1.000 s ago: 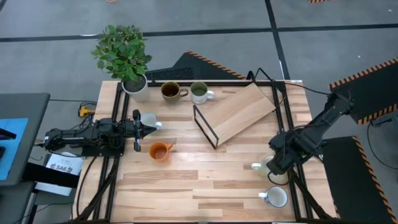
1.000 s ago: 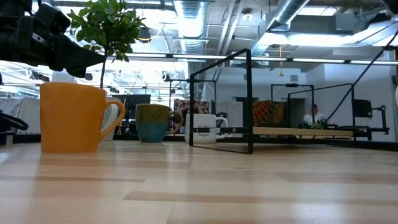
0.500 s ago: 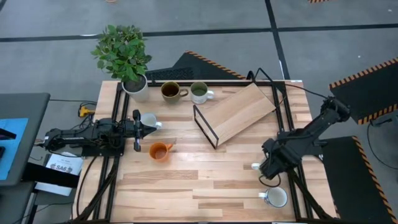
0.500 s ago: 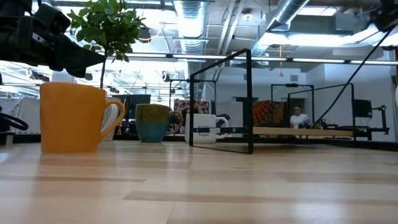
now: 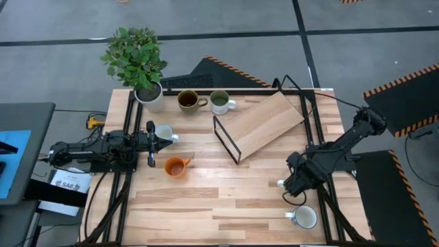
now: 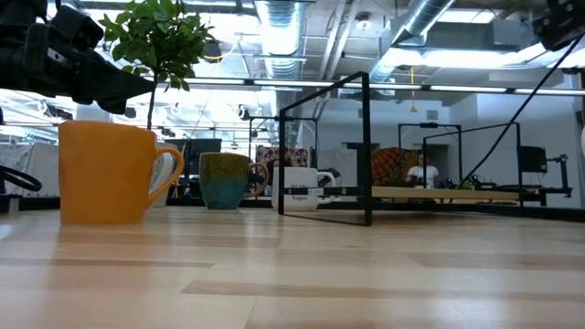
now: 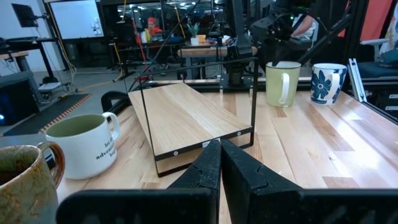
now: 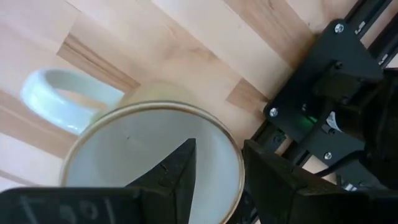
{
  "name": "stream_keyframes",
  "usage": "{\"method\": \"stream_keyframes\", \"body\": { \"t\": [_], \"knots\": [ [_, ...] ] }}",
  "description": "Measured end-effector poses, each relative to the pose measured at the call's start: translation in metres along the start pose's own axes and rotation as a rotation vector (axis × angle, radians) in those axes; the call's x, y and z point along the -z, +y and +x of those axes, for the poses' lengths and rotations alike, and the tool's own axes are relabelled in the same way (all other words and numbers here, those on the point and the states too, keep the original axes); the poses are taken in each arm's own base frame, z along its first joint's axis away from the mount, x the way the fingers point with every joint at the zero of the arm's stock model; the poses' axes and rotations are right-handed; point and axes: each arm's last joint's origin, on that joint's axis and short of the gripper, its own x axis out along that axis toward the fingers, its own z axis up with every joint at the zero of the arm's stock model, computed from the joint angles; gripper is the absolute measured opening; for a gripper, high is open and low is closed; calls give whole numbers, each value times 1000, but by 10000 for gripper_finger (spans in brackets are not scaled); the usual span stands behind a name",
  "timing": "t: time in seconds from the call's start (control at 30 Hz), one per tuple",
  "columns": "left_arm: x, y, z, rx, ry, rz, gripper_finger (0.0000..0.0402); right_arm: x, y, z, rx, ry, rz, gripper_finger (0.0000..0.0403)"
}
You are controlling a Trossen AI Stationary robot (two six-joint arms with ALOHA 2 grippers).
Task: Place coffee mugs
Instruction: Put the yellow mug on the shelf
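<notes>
Six mugs: your right gripper (image 8: 214, 171) straddles the empty cream mug's (image 8: 149, 155) rim at lower right, fingers parted. Your left gripper (image 5: 167, 139), closed and empty, waits mid-left between white mug (image 5: 163, 130) and orange mug (image 5: 176, 166).

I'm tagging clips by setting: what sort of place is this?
Probably a robotics lab or workshop: exposed ducts overhead, a floor with hazard tape, and a screen and workbenches in the room behind the table.
</notes>
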Motion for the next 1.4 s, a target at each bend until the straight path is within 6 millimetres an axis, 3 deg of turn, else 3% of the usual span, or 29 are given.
{"method": "stream_keyframes", "body": {
  "t": [0.17, 0.37, 0.47, 0.57, 0.7, 0.9, 1.1, 1.27, 1.4],
  "knots": [
    [0, 0, 0, 0, 0, 0, 0, 1, 0, 16, 13, 28, -19, 159],
    [0, 0, 0, 0, 1, 0, 0, 1, 0, 18, 17, 25, -22, 152],
    [0, 0, 0, 0, 0, 0, 0, 1, 0, 18, 17, 32, -42, 116],
    [0, 0, 0, 0, 0, 0, 0, 0, 0, 15, -2, 74, -41, 53],
    [0, 0, 0, 0, 0, 0, 0, -7, -1, 4, -61, 86, -47, 42],
    [0, 0, 0, 0, 0, 0, 0, -34, -17, -42, -178, -60, 2, 40],
    [0, 0, 0, 0, 1, 0, 0, -58, -40, -76, -200, -158, 52, 40],
    [0, 0, 0, 0, 0, 0, 0, -86, -62, -86, -179, -355, 192, 40],
    [0, 0, 0, -2, -1, 0, 0, -113, -85, -83, -74, -419, 312, 40]
  ]
}}
